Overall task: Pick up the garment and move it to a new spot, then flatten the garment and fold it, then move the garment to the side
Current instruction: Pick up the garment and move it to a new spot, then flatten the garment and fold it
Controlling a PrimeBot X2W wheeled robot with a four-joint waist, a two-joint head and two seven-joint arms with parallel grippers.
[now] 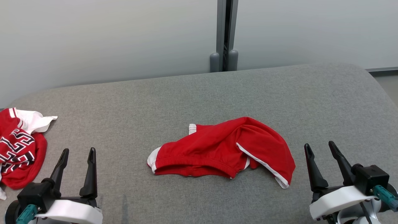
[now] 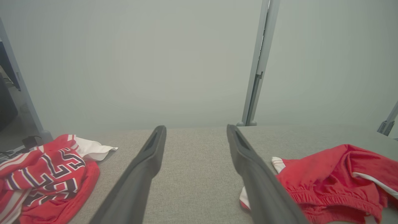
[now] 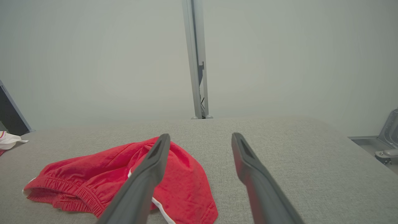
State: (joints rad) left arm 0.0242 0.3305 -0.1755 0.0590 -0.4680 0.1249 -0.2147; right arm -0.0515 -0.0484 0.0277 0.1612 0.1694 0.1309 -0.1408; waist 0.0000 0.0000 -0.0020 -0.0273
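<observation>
**Awaiting first grasp: red shorts heaped at mid-counter**

The garment, a pair of red shorts with white trim, lies in a loose heap near the middle of the grey fabric-covered counter. It is doubled over itself, one leg lapped across the other. The left hand stands at the near left, fingers spread wide and empty, well apart from the shorts. The right hand stands at the near right, also wide and empty. It is near the white-trimmed leg edge but not touching it. A red and white patterned jersey is bunched at the counter's left edge, apart from the work.

Assessment: no step of the task appears begun. The cloth looks light, soft and limp. It should drape and sag when lifted rather than hold shape, and it may drag on the textured cover. The gathered elastic waistband along the near edge looks the firmest hold, and a pinch at each end would likely let the shorts hang open. A pinch on one loose layer risks lifting only part.
</observation>
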